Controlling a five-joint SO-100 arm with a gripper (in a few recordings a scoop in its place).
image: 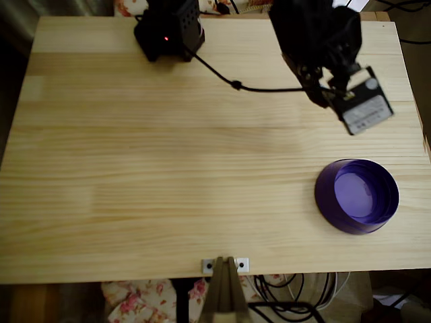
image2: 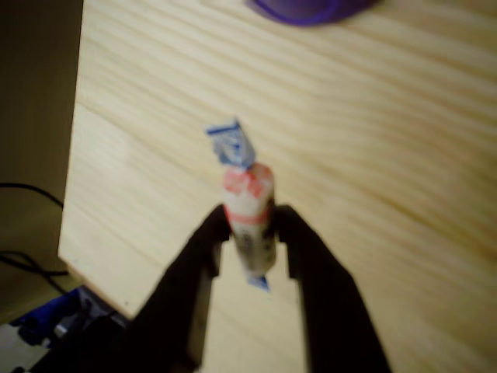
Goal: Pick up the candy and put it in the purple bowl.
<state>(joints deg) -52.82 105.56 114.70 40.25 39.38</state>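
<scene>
In the wrist view the candy (image2: pixel 248 203), pale pink-white with blue twisted ends, sits clamped between my two black fingers (image2: pixel 303 256), lifted above the wooden table. My gripper (image2: pixel 250 225) is shut on its lower half, and one blue end sticks out ahead of the fingertips. The purple bowl (image: pixel 357 195) stands empty near the table's right edge in the overhead view. Its rim (image2: pixel 309 9) shows at the top of the wrist view. In the overhead view the black arm (image: pixel 322 47) hangs over the back right of the table, behind the bowl, and hides the candy.
The arm's black base (image: pixel 168 28) with a red light stands at the table's back edge, and a black cable (image: pixel 236 84) runs from it to the arm. A metal bracket (image: pixel 225 265) sits at the front edge. The table's right edge lies close beyond the bowl.
</scene>
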